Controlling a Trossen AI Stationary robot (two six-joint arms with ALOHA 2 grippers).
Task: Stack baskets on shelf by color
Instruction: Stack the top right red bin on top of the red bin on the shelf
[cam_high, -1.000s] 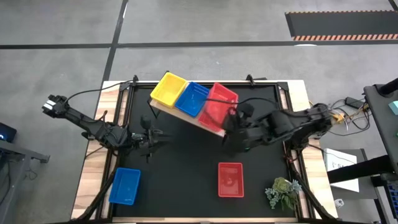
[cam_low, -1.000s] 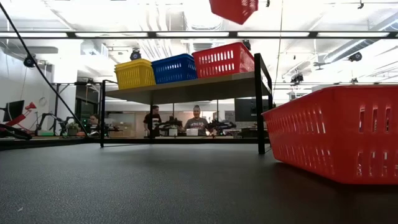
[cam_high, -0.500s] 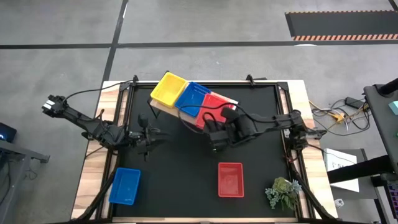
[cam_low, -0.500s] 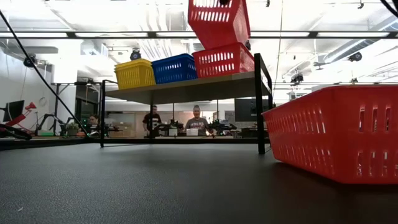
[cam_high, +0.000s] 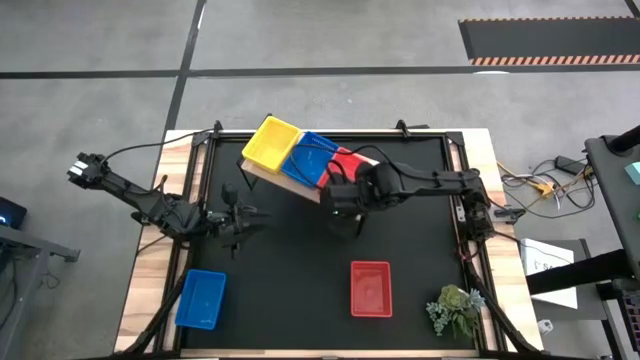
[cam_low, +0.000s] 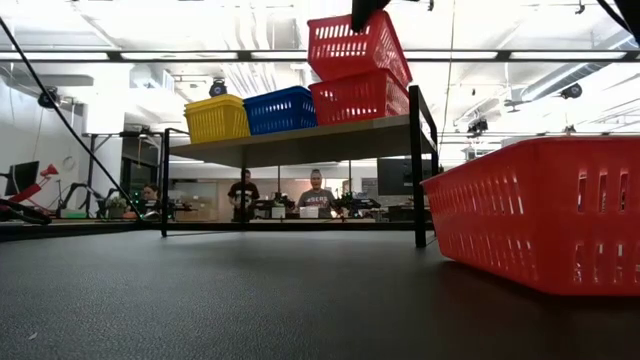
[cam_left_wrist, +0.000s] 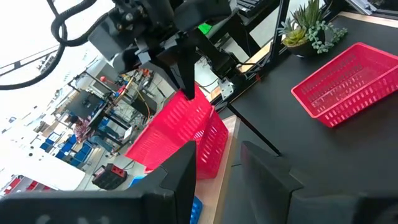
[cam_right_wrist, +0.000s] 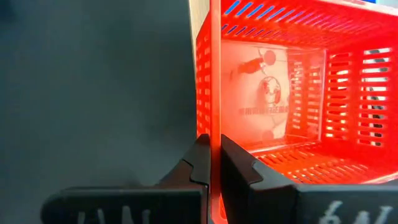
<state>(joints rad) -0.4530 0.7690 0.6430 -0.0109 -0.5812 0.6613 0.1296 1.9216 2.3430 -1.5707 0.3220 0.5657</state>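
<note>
The shelf (cam_high: 300, 188) carries a yellow basket (cam_high: 272, 140), a blue basket (cam_high: 311, 155) and a red basket (cam_low: 360, 98) in a row, each resting on its base. Just above that red one a second red basket (cam_low: 352, 45) hangs tilted, and my right gripper (cam_right_wrist: 214, 163) is shut on it. My left gripper (cam_high: 240, 218) waits open at the table's left, touching nothing. A loose blue basket (cam_high: 200, 298) and a loose red basket (cam_high: 371, 288) lie near the front edge. My right gripper pinches one side wall (cam_right_wrist: 214, 127) of the red basket at its rim, one finger inside and one outside. The fingers (cam_left_wrist: 186, 81) slant down from above. The basket hangs tilted, its low end at the shelf basket's rim (cam_low: 395, 78); whether they touch I cannot tell.
A potted plant (cam_high: 455, 308) stands at the table's front right corner. Bare black tabletop (cam_high: 290, 270) lies between the shelf and the two loose baskets. People sit in the room beyond the table (cam_low: 315, 190).
My right gripper has carried the red basket toward the table's left and far side and down, turning as it went. The basket has come down tilted, from high over the table to just above the red basket on the shelf.
</note>
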